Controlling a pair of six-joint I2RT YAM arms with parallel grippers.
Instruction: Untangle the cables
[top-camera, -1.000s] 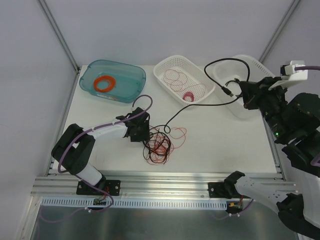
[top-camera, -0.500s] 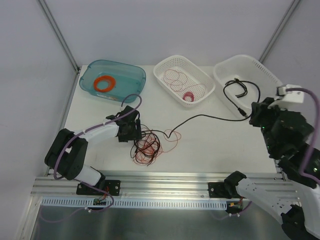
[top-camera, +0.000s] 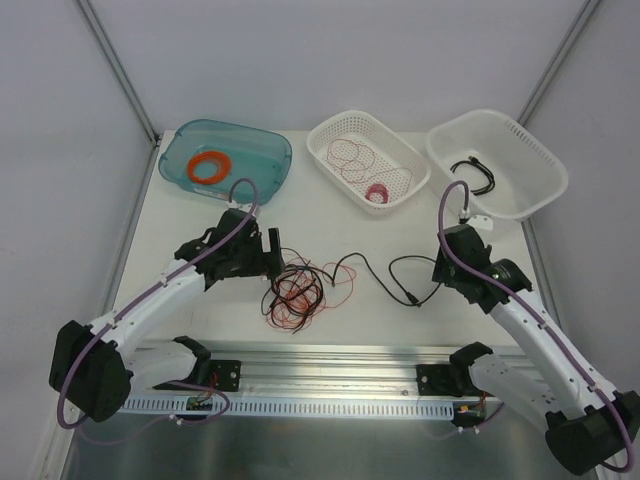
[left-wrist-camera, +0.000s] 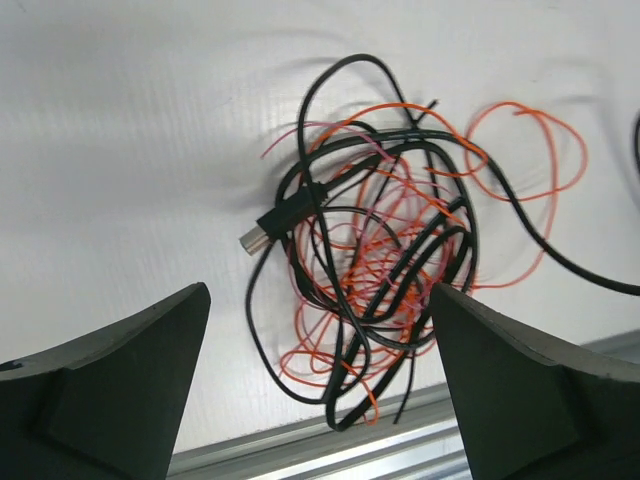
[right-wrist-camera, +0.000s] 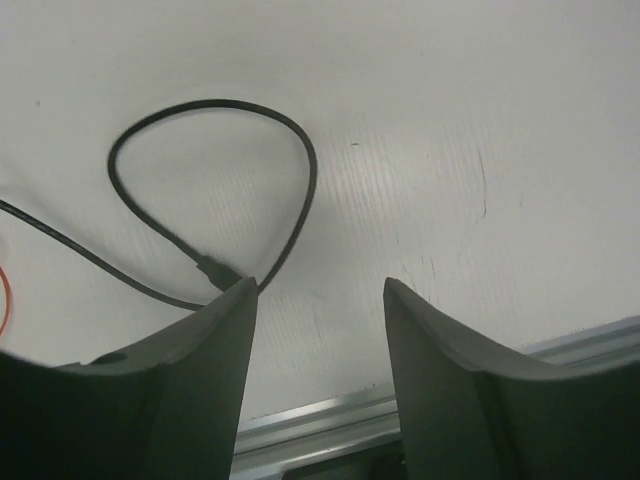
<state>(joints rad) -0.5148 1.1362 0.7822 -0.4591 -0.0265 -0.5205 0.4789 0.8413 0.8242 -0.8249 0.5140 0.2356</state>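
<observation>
Between my dark grey left fingers (left-wrist-camera: 120, 380), the cables (left-wrist-camera: 385, 265) tangle in black, red and orange; one black plug (left-wrist-camera: 290, 212) ends in silver. Under my dark grey right fingers (right-wrist-camera: 170, 380), a black cable (right-wrist-camera: 215, 102) loops on the white table (right-wrist-camera: 450, 120). Ahead, a teal tub (top-camera: 265, 150) holds an orange ring (top-camera: 210, 165).

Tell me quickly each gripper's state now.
Left gripper: open, empty, near the tangle of thin black, red and orange cables.
Right gripper: open, empty.

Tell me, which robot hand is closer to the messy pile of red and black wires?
Left. The left gripper hovers just beside the tangle, on its left; the right gripper is well off to its right.
</observation>
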